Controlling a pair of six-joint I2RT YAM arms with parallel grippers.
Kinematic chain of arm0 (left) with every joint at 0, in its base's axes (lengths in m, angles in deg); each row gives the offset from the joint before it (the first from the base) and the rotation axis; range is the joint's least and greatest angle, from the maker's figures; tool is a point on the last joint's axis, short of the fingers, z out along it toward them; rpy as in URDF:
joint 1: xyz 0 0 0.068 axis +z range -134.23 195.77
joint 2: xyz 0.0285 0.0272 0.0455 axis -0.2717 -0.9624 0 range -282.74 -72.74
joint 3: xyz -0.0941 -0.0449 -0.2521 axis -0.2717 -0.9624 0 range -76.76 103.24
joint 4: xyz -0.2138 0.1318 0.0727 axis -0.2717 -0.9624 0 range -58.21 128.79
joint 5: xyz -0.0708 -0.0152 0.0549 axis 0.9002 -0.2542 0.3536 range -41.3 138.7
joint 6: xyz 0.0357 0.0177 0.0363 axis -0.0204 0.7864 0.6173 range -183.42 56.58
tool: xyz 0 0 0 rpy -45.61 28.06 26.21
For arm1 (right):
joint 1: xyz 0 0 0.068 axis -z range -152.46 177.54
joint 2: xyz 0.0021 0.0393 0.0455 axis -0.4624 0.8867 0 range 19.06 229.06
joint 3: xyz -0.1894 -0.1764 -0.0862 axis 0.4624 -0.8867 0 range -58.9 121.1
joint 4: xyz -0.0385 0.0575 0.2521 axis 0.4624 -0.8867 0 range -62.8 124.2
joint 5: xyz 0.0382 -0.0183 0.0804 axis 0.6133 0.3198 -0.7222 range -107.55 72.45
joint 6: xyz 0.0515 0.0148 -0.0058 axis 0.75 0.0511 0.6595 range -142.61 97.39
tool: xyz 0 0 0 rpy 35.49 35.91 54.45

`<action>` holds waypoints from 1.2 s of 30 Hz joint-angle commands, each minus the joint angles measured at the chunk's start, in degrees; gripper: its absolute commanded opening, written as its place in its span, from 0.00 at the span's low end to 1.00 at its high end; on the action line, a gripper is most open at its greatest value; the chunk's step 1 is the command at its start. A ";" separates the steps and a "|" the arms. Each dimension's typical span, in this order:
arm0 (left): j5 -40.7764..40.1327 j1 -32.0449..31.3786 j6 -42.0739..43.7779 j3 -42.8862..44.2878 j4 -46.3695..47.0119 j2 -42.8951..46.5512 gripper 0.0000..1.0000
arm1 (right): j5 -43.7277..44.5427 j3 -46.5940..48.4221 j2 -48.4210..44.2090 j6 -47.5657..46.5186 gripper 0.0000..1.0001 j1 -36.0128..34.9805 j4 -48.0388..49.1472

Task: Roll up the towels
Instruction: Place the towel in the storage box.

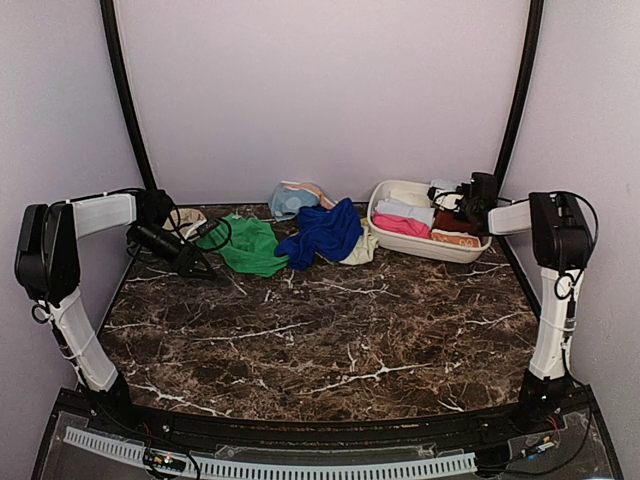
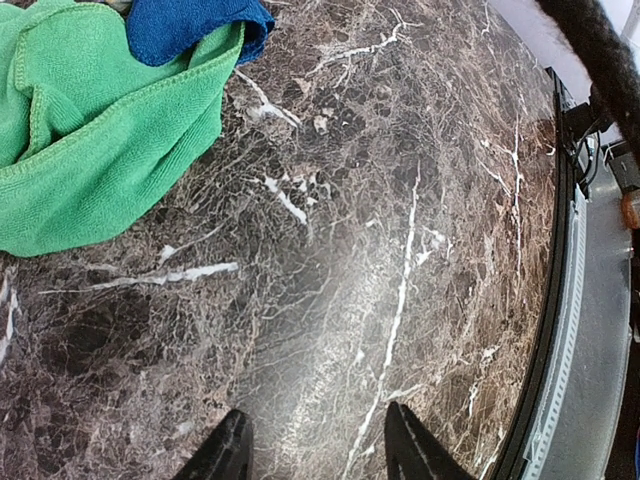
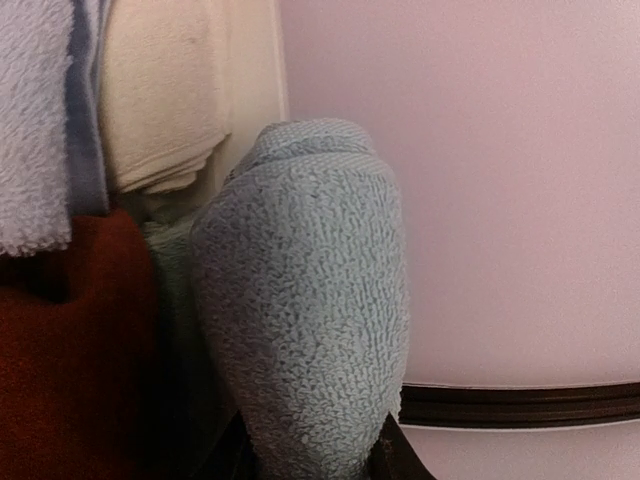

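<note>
The right fingers (image 3: 400,458) pinch a rolled pale-blue terry towel (image 3: 300,300), its long axis pointing away from them; the left fingers (image 2: 225,455) stand spread.

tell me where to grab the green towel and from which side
Probably take the green towel by its hemmed edge lying flat on the marble table, nearest the open left gripper, coming in low from that near side. The royal blue towel lies over its far corner, so a grip there would likely drag both.
</note>
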 commanded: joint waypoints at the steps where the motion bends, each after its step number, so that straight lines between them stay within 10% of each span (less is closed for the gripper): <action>1: 0.11 0.29 -0.10 2.16 -1.46 0.11 0.47 | -2.00 -0.34 0.87 1.25 0.00 0.57 -4.52; 26: 1.57 0.25 -0.40 3.83 -3.93 1.52 0.47 | -7.11 -5.89 -13.58 20.32 0.67 2.21 -14.45; 29: 1.93 0.24 -0.34 3.68 -3.86 1.64 0.47 | -8.41 -5.84 -14.16 22.62 0.98 2.21 -16.38; 36: 2.52 0.25 -0.98 3.48 -3.45 1.81 0.47 | -11.53 -2.46 -15.47 33.52 0.92 2.07 -16.54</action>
